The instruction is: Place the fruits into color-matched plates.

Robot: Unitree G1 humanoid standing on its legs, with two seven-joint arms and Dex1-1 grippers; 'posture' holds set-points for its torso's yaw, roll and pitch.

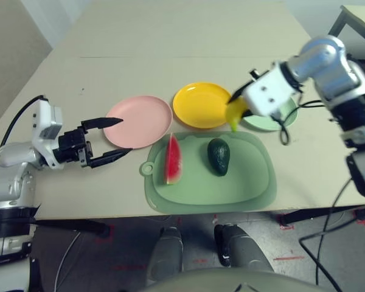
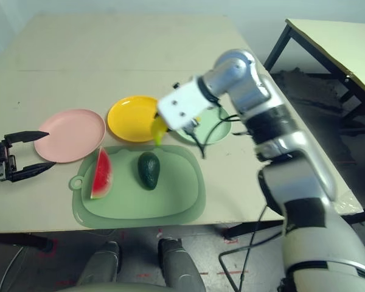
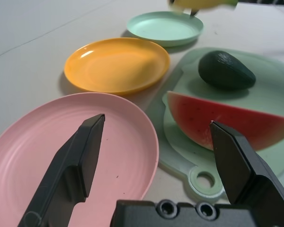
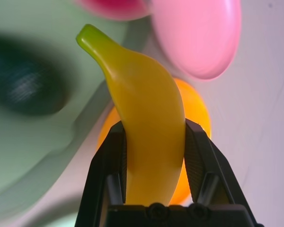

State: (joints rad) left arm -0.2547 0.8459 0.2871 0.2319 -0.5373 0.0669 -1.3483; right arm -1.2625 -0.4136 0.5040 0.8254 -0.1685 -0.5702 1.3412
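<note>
Black jaws of the left gripper (image 1: 112, 139) stand spread wide and empty, hovering at the near left edge of the pink plate (image 1: 139, 121). The pink plate, the yellow plate (image 1: 201, 104) and the mint green plate (image 3: 164, 27) sit in a row on the table (image 1: 170, 42), close together, with the green mat (image 1: 243, 188) directly in front of them. On the mat, the watermelon wedge (image 1: 173, 159) lies at the left, just in front of the pink plate, and the avocado (image 1: 219, 156) lies well apart to its right. The right gripper (image 4: 154, 151) holds the banana (image 4: 146, 132) pinched across its middle, raised clear of the table beside the right rim of the yellow plate; it is well above the rim, though the exact height is hard to judge.

Step in hand: deliver the banana to the yellow plate. Carry it over the plate centre, lower until the fruit nearly touches, then release so it does not roll over the shallow rim.

Clearances: the mint green plate lies just right of the path, and the avocado just in front. Open table lies behind the plates.
</note>
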